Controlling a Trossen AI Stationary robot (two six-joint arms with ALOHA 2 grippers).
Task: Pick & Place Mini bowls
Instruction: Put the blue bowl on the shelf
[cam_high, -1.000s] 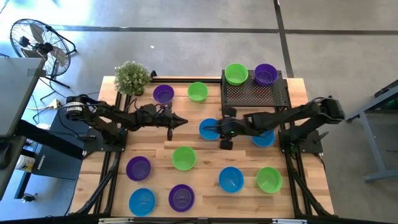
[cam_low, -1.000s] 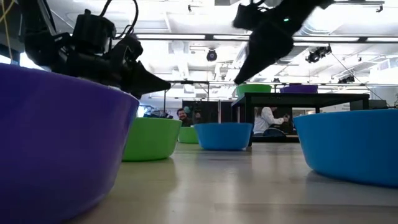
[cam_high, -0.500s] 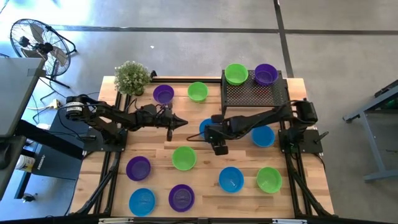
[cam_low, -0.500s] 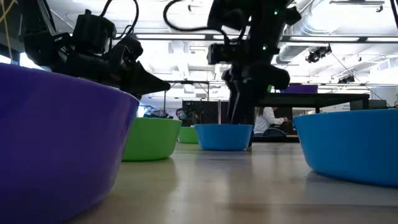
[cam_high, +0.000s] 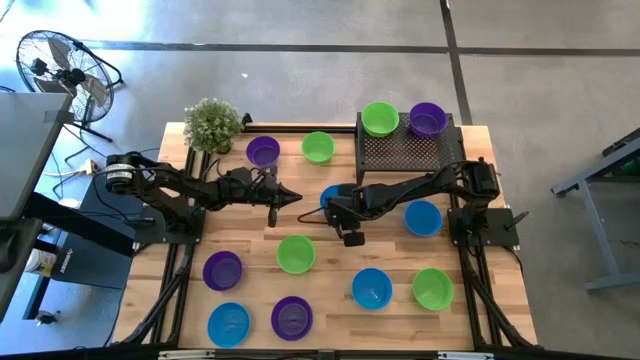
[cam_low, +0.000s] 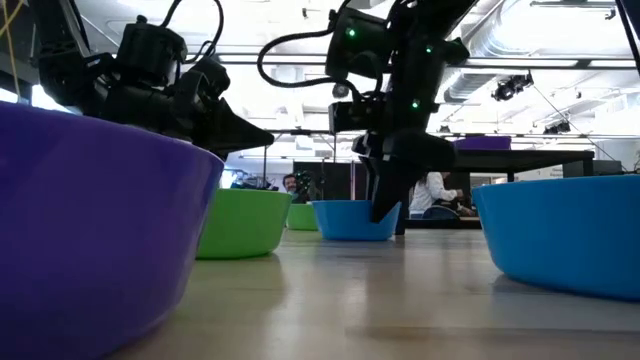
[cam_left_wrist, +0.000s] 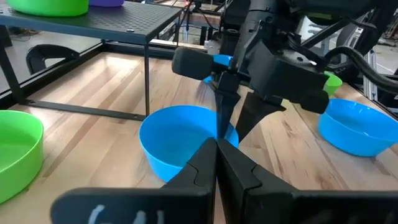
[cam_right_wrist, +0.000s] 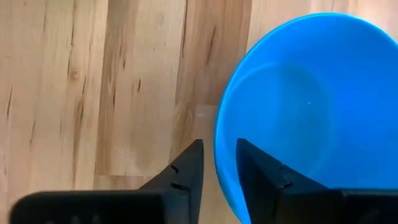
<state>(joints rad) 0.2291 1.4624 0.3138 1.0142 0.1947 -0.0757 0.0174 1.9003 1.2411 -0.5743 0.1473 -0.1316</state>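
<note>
Since half a second earlier, my right gripper (cam_high: 332, 205) had dropped lower onto the blue mini bowl (cam_left_wrist: 180, 134) at the table's middle, my fingers (cam_right_wrist: 186, 171) slightly parted and straddling its rim, one inside and one outside, not yet pinched. That bowl was shallow, round, glossy and upright on the wooden table (cam_high: 330, 265). Bare wood lay open on its outer side. My left gripper (cam_high: 290, 195) hovered just beside it, fingers pressed together. Farther off, the black mesh rack (cam_high: 410, 150) carried a green bowl (cam_high: 380, 118) and a purple bowl (cam_high: 427, 119).
</note>
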